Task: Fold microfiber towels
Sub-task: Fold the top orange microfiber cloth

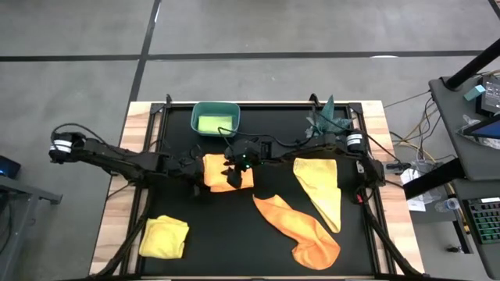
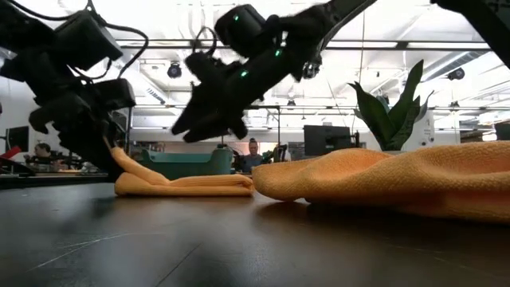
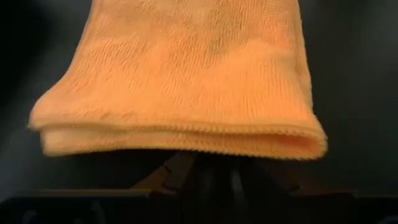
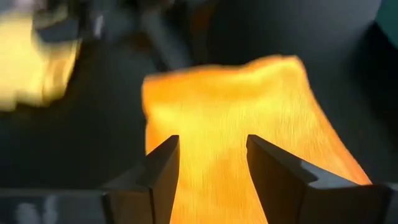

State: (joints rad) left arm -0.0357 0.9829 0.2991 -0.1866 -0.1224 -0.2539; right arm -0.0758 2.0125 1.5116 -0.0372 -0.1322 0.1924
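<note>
Your right gripper (image 4: 208, 168) hovers open over the soft folded orange towel (image 1: 226, 172); the left gripper (image 1: 194, 166) seemingly pinches its limp edge.

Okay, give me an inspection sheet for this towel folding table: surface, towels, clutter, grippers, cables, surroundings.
Surface: black mat on a wooden table.
Job's things: folded orange towel mid-table; loose orange towel and loose yellow towel to the right; bunched yellow towel front left; green towel in the bin.
Clutter: teal bin; potted plant at the back right.
Grippers: left gripper at the folded orange towel's edge, which lies over its fingers; right gripper above that towel, fingers open, empty.
Cables: wires off the table's right side.
Surroundings: grey floor; a person far behind.
</note>
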